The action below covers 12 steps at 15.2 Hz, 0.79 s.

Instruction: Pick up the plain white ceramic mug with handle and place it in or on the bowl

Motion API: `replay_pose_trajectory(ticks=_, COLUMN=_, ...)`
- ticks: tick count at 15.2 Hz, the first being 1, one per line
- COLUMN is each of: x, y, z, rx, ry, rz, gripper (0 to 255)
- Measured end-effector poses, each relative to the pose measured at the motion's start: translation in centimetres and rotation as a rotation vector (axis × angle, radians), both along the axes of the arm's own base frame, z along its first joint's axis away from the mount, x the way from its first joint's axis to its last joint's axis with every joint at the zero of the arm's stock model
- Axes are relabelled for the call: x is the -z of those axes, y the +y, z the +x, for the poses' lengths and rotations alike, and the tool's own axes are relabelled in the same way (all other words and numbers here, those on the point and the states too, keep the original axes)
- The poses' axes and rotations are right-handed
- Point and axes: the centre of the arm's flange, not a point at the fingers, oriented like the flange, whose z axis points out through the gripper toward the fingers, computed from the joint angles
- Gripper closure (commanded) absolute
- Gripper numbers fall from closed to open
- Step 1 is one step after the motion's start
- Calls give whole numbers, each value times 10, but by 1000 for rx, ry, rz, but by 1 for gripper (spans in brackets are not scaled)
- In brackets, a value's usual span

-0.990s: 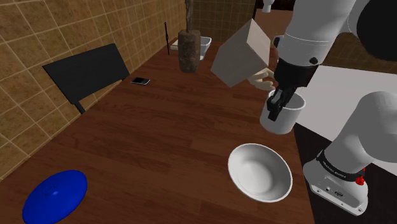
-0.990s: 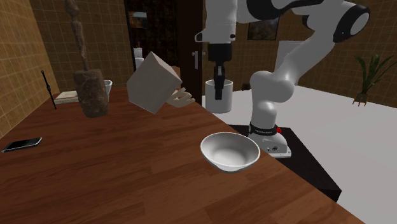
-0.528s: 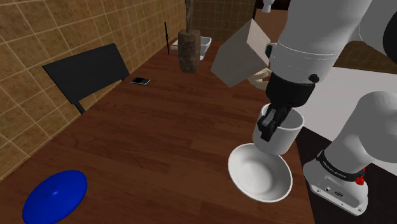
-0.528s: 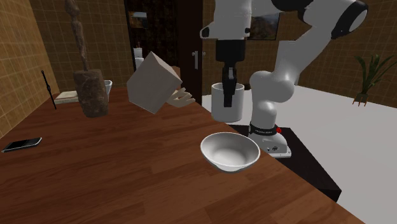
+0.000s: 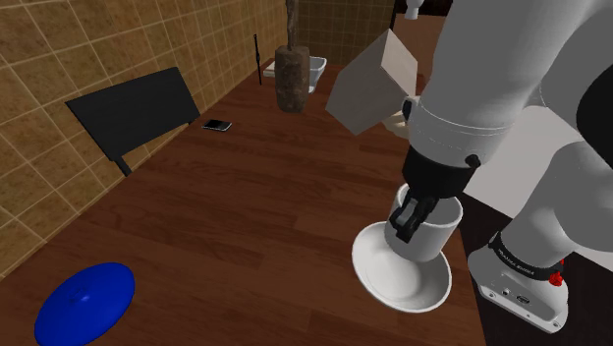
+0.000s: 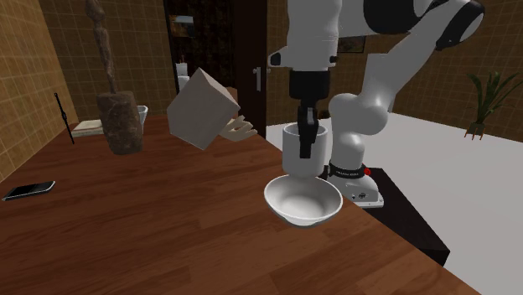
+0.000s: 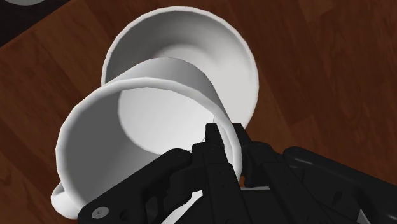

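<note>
Gripping: my gripper [image 5: 411, 218] [image 6: 307, 134] [image 7: 229, 143] is clenched on the mug's wall, one finger inside the cup and the other outside, pointing straight down at the bowl.
Mug: white mug [image 5: 432, 236] [image 6: 297, 159] [image 7: 146, 121], upright and mouth up, hanging directly over the bowl. In the second exterior view its base sits about level with the bowl's rim. I cannot tell whether it touches the bowl.
Handle: in the wrist view it sticks out on the side of the mug away from the bowl's centre.
Bowl: white bowl [image 5: 388, 280] [image 6: 306, 205] [image 7: 245, 57], upright on the table near the edge beside the stand.
Table: dark wood table [image 5: 246, 216] [image 6: 168, 243] under the bowl.
Box: pale box [image 5: 368, 84] [image 6: 199, 109], tilted on a corner, beyond the bowl in the shoulder view.
Block: brown block [image 5: 290, 79] [image 6: 119, 121], far past the bowl, towards the tiled wall.
Phone: black phone [image 5: 217, 125] [image 6: 29, 189], flat on the table, well apart from the bowl.
Board: black board [image 5: 133, 113], leaning by the wall, far to the bowl's left in the shoulder view.
Disc: blue disc [image 5: 86, 300], well apart from the bowl, at the shoulder view's lower left.
</note>
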Motion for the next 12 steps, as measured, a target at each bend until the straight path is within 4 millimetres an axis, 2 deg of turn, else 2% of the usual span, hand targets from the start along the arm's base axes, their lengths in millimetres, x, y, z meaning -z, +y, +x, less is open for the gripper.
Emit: replay_pose_trajectory(ticks=12, x=59, y=2, z=1, rx=0, ry=0, rz=0, gripper=255)
